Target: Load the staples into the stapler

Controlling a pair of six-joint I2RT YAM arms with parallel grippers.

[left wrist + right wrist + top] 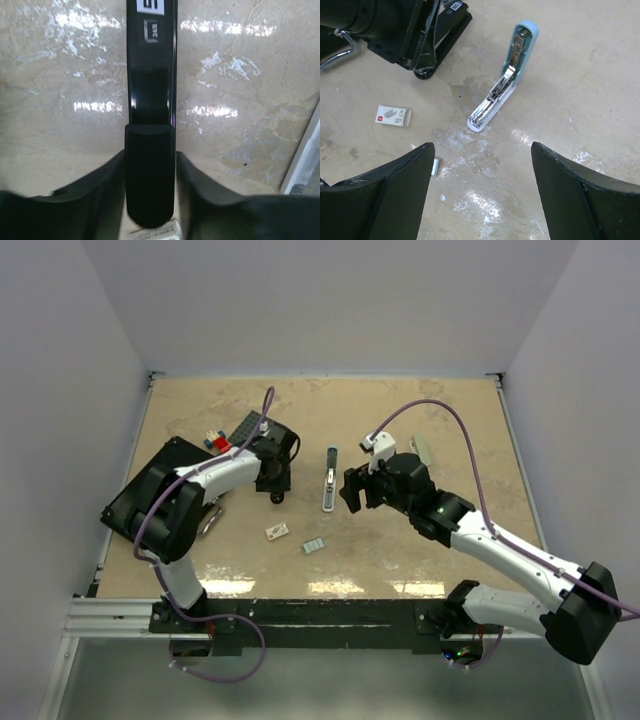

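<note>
Where the staples point(314, 546) lie: flat on the tan table point(430, 410), toward its near edge, loose and apart from both claws.
Neighbour: a little white box point(277, 532) sits just beside the staples, to their left and slightly farther back.
Stapler point(329, 478): in the middle of the table, beyond the staples and apart from them. It is swung fully open, with the pale blue lid point(521, 42) laid back in line with the white base. The metal channel point(492, 95) faces up.
Left claw point(275, 478): over the table to the left of the stapler, pointing down. Its own camera shows the fingers point(90, 195) set narrow, close against both sides of a glossy black bar point(150, 100) that carries a small white label. The claw is gripping the bar.
Right claw point(351, 490): just right of the stapler's near end, above the table. It is spread wide, and its fingers point(395, 195) have nothing between them. Through the gap its camera sees the stapler; the white box lies outside the gap, to the left.
Far left of table: small red, blue and white pieces point(213, 443) beside a dark grey flat piece point(243, 428).
Right side: a pale strip point(424, 450) lies beyond the right arm.
</note>
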